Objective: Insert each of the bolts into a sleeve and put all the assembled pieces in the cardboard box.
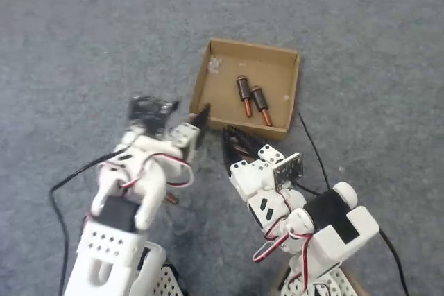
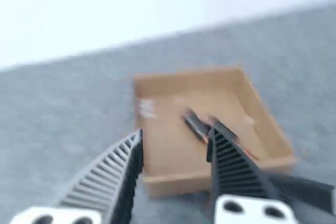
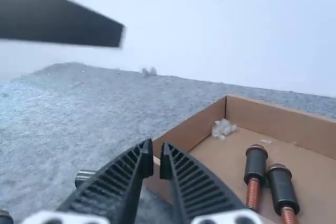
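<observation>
The cardboard box (image 1: 246, 45) sits at the middle back of the grey carpet. Two assembled pieces (image 1: 244, 95) (image 1: 261, 104), each a dark sleeve on a copper bolt, lie side by side inside it. My left gripper (image 1: 198, 124) hovers at the box's near left corner, open and empty (image 2: 176, 132), facing the box (image 2: 173, 182) and the assembled pieces (image 2: 197, 124). My right gripper (image 1: 232, 140) is just in front of the box's near wall, shut (image 3: 156, 150) with nothing seen between its fingers. A loose dark sleeve (image 3: 86, 177) lies on the carpet beside the box (image 3: 194, 127).
A tuft of white fluff (image 1: 215, 65) lies in the box's far left corner. A small copper-coloured piece (image 1: 170, 199) shows on the carpet under the left arm. Cables trail from both arms. Open carpet lies left and right of the box.
</observation>
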Controlling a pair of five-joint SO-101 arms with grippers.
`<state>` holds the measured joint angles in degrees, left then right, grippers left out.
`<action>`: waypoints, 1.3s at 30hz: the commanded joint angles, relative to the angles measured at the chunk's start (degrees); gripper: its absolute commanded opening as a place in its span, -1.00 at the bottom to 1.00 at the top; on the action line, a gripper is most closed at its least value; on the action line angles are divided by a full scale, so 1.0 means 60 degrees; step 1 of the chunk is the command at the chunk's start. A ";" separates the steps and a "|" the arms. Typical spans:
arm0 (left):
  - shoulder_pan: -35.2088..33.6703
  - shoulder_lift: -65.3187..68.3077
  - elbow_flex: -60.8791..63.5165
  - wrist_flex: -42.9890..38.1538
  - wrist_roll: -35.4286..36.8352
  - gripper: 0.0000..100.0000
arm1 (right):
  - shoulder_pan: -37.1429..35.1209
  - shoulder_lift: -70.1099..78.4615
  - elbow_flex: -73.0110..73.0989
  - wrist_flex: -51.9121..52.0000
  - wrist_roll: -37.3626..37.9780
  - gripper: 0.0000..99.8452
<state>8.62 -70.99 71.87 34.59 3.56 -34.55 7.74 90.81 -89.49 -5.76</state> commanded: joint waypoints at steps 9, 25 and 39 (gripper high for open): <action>-0.2857 0.0293 -0.0139 0.0352 0.1832 -0.64 | 0.0051 -0.0212 -0.0264 0.0784 0.0293 -0.99; -0.5026 0.4264 -0.1868 -0.0908 0.3355 -0.98 | -0.1253 -0.0198 -0.0044 0.0857 0.1319 -0.98; -0.6374 0.8015 -0.3963 -0.0967 0.4674 -0.98 | -0.2586 -0.0198 -0.0454 0.1077 0.2462 -0.98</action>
<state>-28.48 -24.75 52.62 30.11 29.93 -48.09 7.74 90.73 -84.75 5.93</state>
